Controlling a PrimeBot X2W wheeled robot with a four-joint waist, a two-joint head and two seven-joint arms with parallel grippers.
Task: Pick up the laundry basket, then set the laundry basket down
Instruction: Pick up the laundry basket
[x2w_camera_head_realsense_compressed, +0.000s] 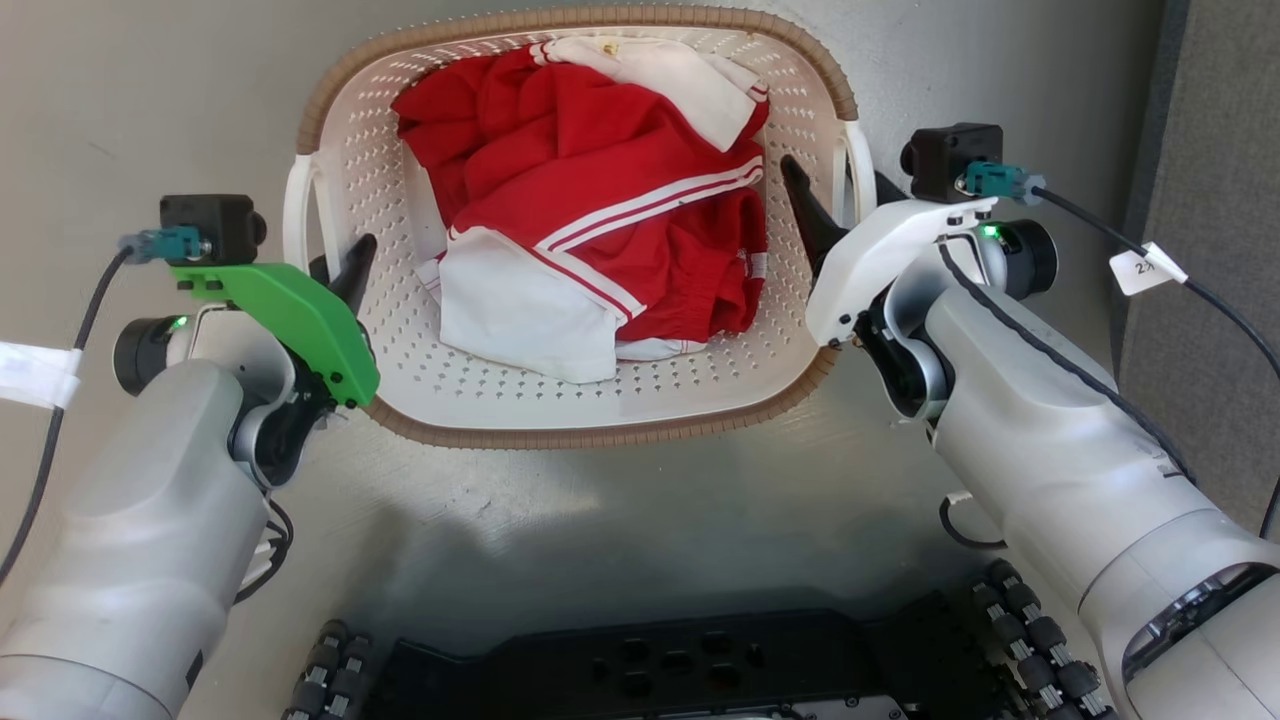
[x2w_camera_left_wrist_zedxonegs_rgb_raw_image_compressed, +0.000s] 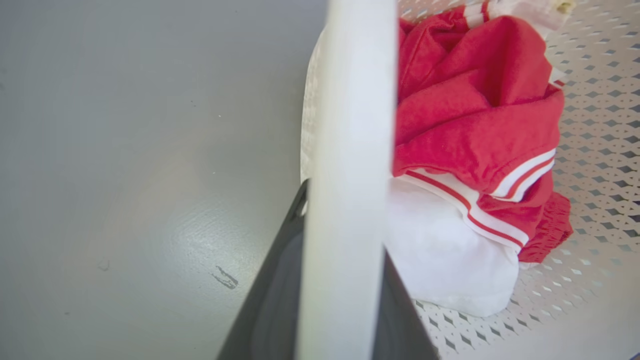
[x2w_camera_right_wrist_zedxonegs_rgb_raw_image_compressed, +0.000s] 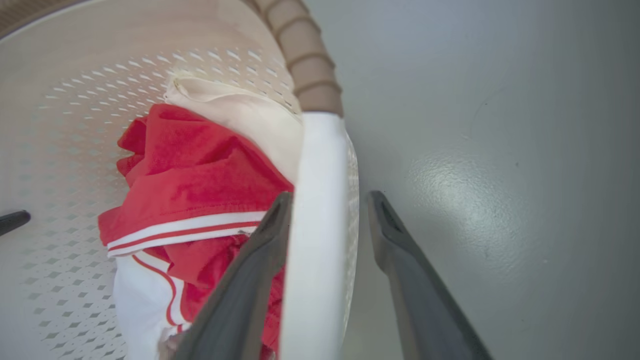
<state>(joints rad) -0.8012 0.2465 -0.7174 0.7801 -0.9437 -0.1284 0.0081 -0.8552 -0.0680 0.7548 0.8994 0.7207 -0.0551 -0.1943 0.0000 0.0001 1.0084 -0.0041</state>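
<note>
left gripper: you see it at the left side of the laundry basket, its two dark fingers closed on the left handle, one on each side, with no gap in the left wrist view
left handle: a white bar which runs up between those fingers
basket place: in the middle before you, between both arms, over the grey floor; you cannot tell if it touches the floor
clothes: red cloth with white stripes and some white cloth, heaped inside the basket
right handle: a white bar, between the right fingers
right gripper: spread apart; the inner finger touches the right handle, the outer finger stands clear of it, so it grips nothing
</note>
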